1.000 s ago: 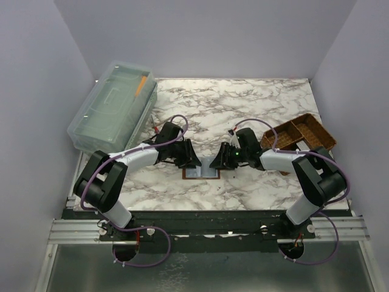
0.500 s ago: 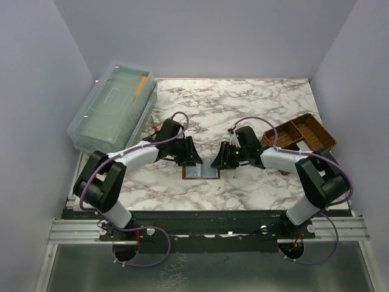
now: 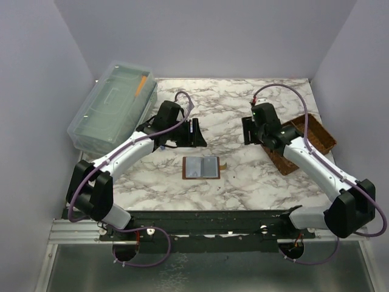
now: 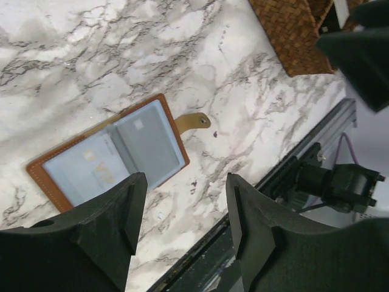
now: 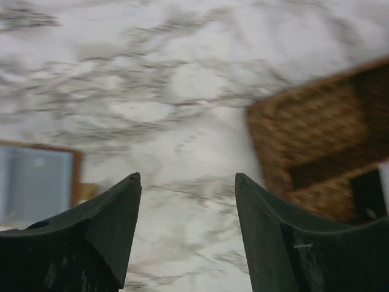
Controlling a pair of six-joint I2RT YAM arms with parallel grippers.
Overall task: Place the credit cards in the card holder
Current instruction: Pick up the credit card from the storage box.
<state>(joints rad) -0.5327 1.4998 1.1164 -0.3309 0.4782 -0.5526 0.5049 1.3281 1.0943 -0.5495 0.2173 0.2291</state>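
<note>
The card holder [image 3: 202,166] lies open and flat on the marble near the front middle, tan leather with a snap tab [image 4: 194,121] sticking out. Grey-blue plastic sleeves [image 4: 149,143] fill both inner halves. My left gripper [image 3: 196,132] hangs above and behind the holder's left side, open and empty. In the left wrist view [image 4: 185,190] the holder [image 4: 112,155] sits beyond the fingertips. My right gripper [image 3: 248,131] is raised behind and to the holder's right, open and empty. In the blurred right wrist view [image 5: 187,182] the holder [image 5: 36,182] is at the left edge.
A brown woven divided basket [image 3: 302,142] stands at the right edge of the table, under the right forearm. A clear plastic lidded box [image 3: 112,106] rests at the back left. The table's front rail [image 4: 285,176] runs close to the holder.
Both grippers were down at the holder's two sides; they have let go, opened wider and lifted back and apart. The holder now lies uncovered and open.
</note>
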